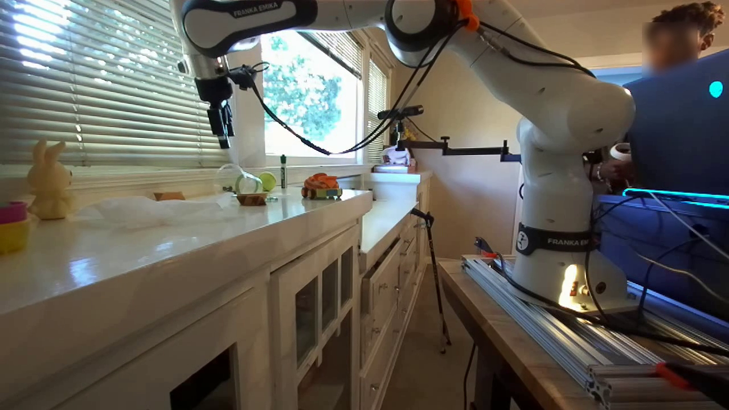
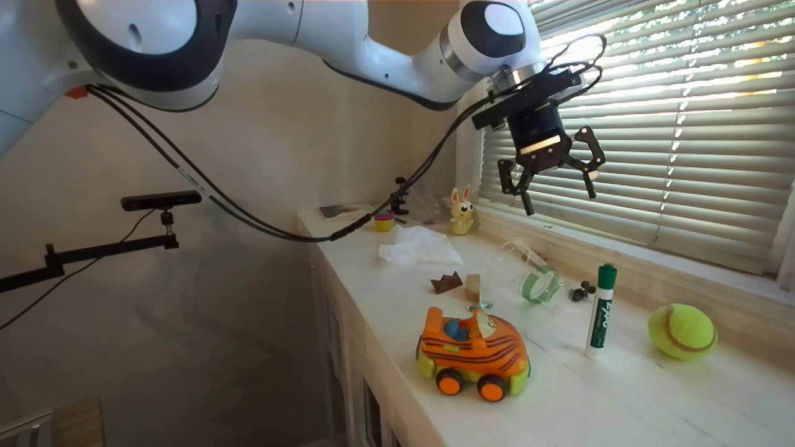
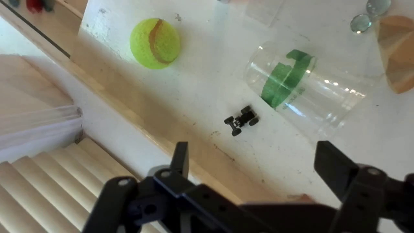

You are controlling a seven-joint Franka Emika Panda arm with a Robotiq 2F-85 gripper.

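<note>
My gripper [image 3: 252, 144] stands open with nothing between its fingers. In both exterior views the gripper [image 2: 559, 200] hangs above the counter, close to the window blinds. Beyond the fingertips in the wrist view lies a tiny black wheeled toy chassis [image 3: 242, 120], resting on the white surface. Beside it a clear plastic cup [image 3: 292, 77] with a green band lies on its side. A yellow-green tennis ball [image 3: 155, 43] sits farther off, near the sill. An exterior view also has a green-capped marker [image 2: 601, 310] upright and an orange toy car [image 2: 475, 347] near the counter's front.
Small brown [image 2: 446, 283] and tan [image 2: 472, 287] pieces and glass beads [image 3: 360, 23] lie near the cup. Behind them are a crumpled white sheet [image 2: 419, 245], a bunny figure [image 2: 461, 211] and a yellow-pink cup [image 2: 384, 221]. Blinds [image 2: 652, 124] and a sill border the counter.
</note>
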